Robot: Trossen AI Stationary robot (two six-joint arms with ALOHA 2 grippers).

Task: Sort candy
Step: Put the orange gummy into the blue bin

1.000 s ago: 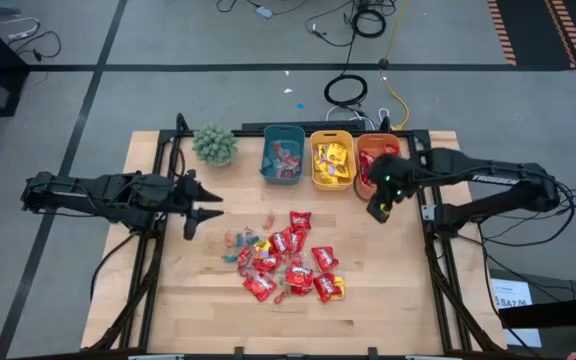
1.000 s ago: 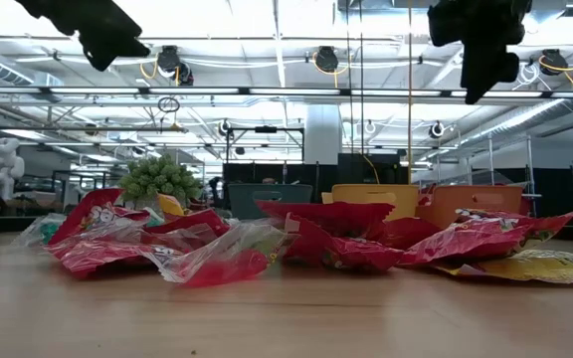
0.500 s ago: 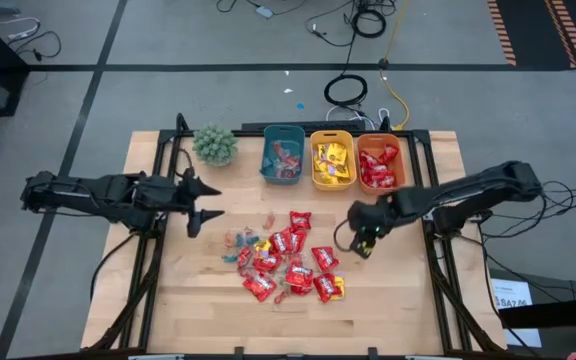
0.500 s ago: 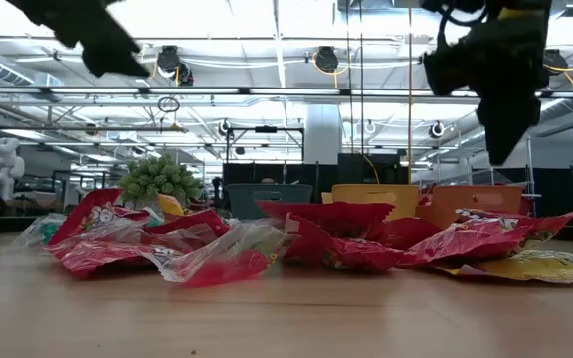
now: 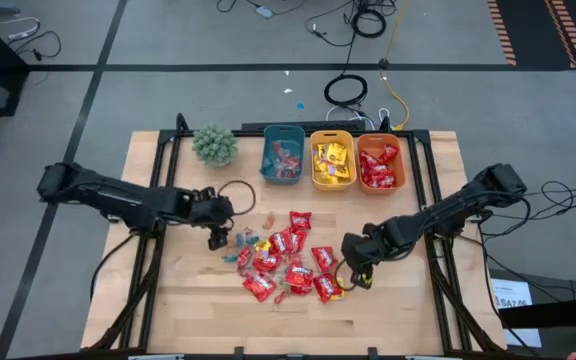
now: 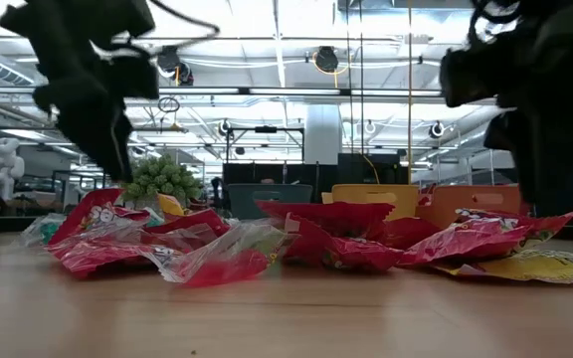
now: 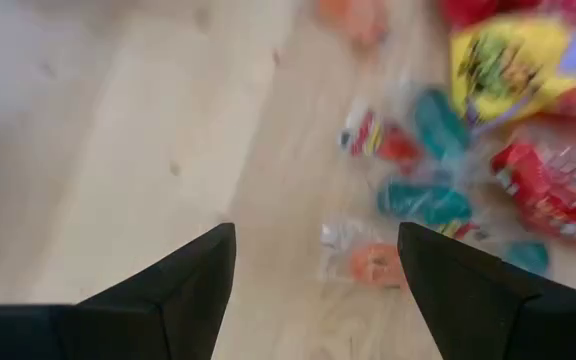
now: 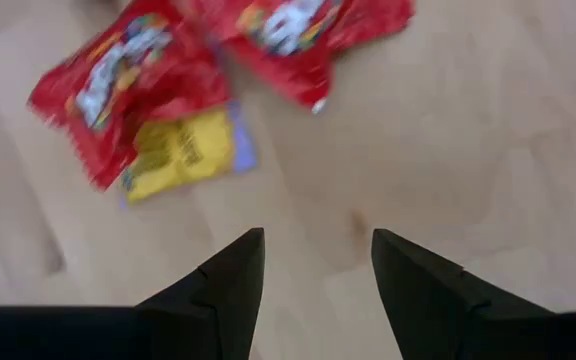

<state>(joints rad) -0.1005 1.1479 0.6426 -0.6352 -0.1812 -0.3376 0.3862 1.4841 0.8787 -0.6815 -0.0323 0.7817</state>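
Note:
The candy lies in a loose pile on the wooden table: red packets, a few yellow ones, and small pale pieces at its left edge. My left gripper hangs open over that left edge, pointing steeply down. Its wrist view shows small teal and orange pieces just ahead of the fingers. My right gripper stands open at the pile's right edge, above bare wood. A yellow packet and red packets lie just beyond it. In the low view both grippers hang above the pile.
Along the far edge stand a teal bin, a yellow bin and an orange bin, each with some candy inside. A small green spiky plant sits left of the bins. Bare wood lies on the near side of the pile.
My left gripper has gone down, tipping steeply downward, to the pile's left edge. My right gripper has swung from over the orange bin toward the near edge and down, to the pile's right edge. The candy has not moved.

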